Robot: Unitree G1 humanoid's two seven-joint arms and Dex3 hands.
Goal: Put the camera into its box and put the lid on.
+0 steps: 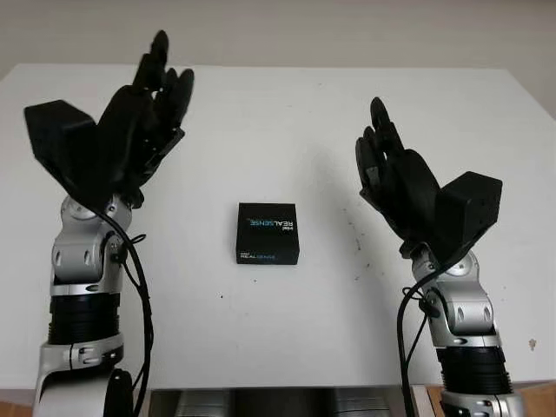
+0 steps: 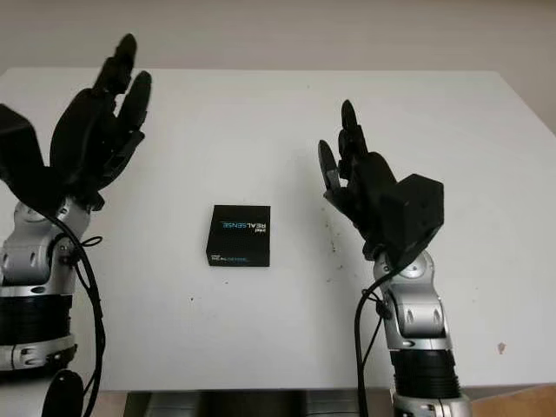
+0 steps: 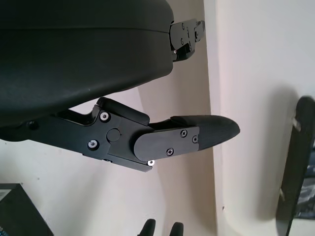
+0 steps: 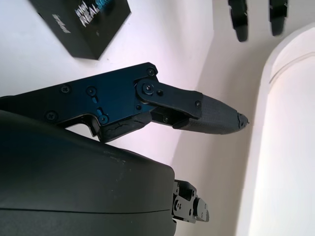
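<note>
A black box printed REALSENSE lies shut, lid on, in the middle of the white table. My left hand is raised above the table's left side, open and holding nothing, well to the left of the box. My right hand is raised to the right of the box, also open and apart from it. In the right wrist view the box lies beyond an outstretched finger. In the left wrist view a corner of the box shows at the lower left.
Bare white table surrounds the box on all sides. A few small dark specks mark the surface to the right of the box. A metal frame runs along the table's near edge between my arms.
</note>
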